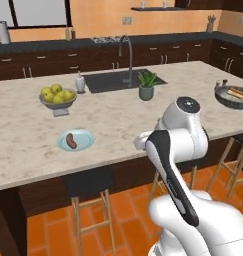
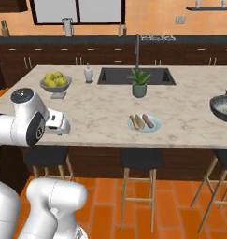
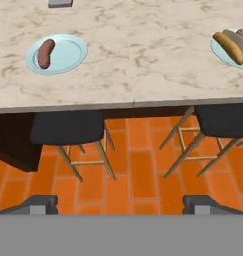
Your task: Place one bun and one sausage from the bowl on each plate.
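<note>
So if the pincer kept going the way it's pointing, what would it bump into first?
Probably the edge of the counter or the orange tiled floor beneath it. The open pincer points between two dark stools, though depth is hard to judge.

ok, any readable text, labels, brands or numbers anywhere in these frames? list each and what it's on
None readable.
Soap bottle: no label visible.
Canister on the back counter: plain, no markings to make out.
Plates, bowl, fruit bowl, plant pot: unmarked.
Wall outlet: too small to tell.
</note>
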